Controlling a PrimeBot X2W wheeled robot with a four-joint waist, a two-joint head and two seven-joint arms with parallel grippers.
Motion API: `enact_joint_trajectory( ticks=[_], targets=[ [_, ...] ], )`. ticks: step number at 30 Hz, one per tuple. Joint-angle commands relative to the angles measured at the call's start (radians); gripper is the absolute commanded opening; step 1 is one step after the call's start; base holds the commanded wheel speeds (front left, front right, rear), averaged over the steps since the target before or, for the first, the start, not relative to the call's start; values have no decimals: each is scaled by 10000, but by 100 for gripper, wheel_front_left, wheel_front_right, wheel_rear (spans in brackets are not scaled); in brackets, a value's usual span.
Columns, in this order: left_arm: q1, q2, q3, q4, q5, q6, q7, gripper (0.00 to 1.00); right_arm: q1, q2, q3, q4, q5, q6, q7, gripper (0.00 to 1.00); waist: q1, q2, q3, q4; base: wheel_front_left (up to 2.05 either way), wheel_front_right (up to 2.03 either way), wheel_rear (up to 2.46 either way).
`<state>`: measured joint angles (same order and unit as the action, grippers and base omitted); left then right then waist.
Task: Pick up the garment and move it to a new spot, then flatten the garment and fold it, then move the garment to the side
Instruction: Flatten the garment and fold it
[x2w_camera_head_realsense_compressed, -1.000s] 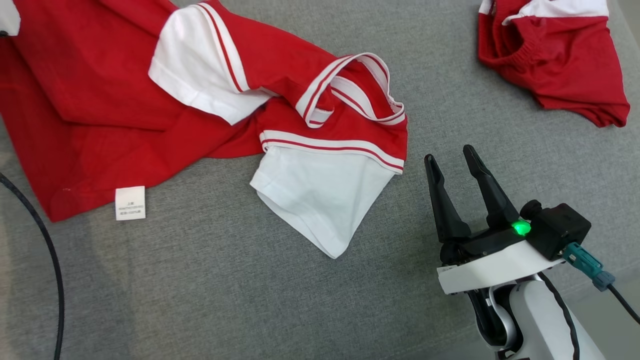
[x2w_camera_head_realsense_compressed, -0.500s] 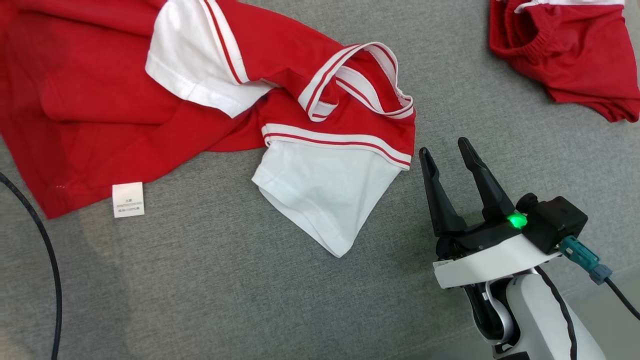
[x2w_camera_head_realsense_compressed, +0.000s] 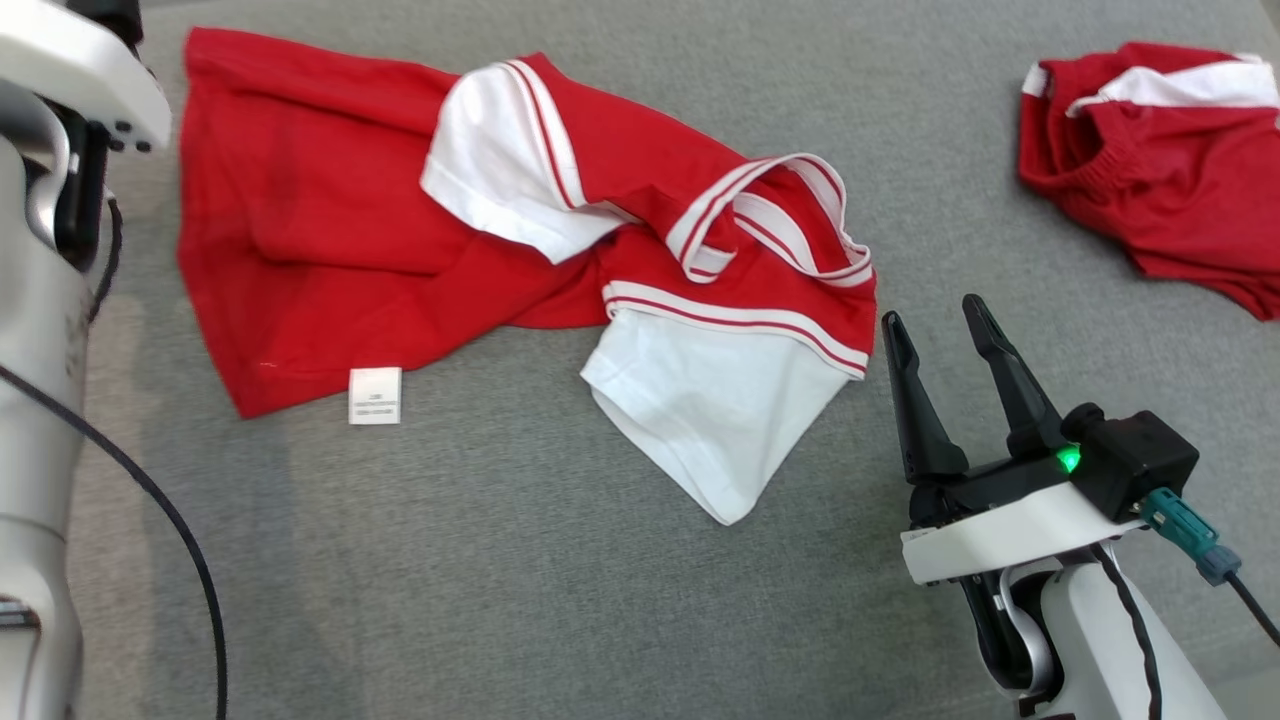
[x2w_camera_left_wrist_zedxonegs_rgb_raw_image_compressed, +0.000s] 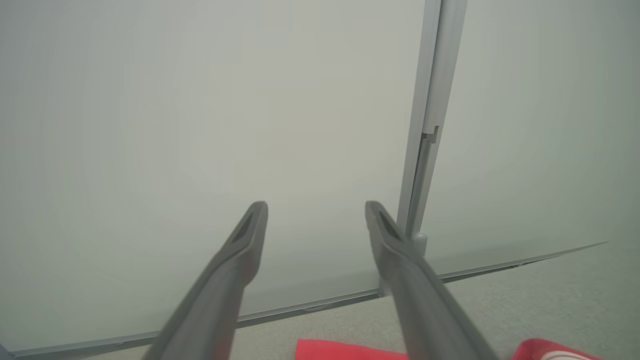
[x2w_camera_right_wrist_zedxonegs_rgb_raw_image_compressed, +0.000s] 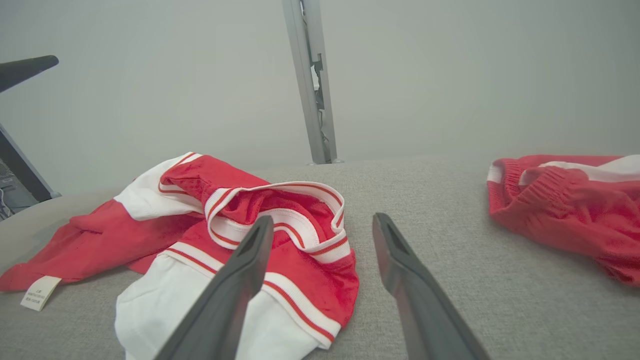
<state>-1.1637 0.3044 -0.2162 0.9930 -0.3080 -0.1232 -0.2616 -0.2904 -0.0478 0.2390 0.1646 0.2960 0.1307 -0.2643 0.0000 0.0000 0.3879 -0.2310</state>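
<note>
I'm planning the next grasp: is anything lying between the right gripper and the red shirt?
Nothing visible does. Only bare grey surface separates the open right gripper from the collar end of the shirt. The red shorts lie off to the other side.

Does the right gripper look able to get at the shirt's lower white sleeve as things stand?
Probably yes: the right gripper stands open beside the white sleeve, with only bare grey surface between them and nothing on it.
</note>
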Motion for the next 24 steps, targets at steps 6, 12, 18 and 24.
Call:
enact_joint_trajectory(
  ticks=[6, 12, 18, 24],
  targets=[
    [2870, -220, 829, -2926, 83, 467, -35, 100, 397, -55, -269, 103, -356, 3, 3, 100, 0, 0, -1187, 871, 0, 0, 0],
    [5998, -853, 1660, -5522, 537, 1013, -37, 100, 761, -60, -320, 177, -541, 3, 3, 100, 0, 0, -1888, 1214, 0, 0, 0],
    [8495, -1791, 1946, -7094, 1208, 1184, -38, 100, 1077, -57, -393, 257, -622, 3, 3, 100, 0, 0, -2395, 1349, 0, 0, 0],
    [9843, -2340, 2223, -7526, 1410, 1195, -39, 100, 1303, -57, -280, 350, -670, 3, 3, 100, 0, 0, -2795, 1286, 0, 0, 0]
  ],
)
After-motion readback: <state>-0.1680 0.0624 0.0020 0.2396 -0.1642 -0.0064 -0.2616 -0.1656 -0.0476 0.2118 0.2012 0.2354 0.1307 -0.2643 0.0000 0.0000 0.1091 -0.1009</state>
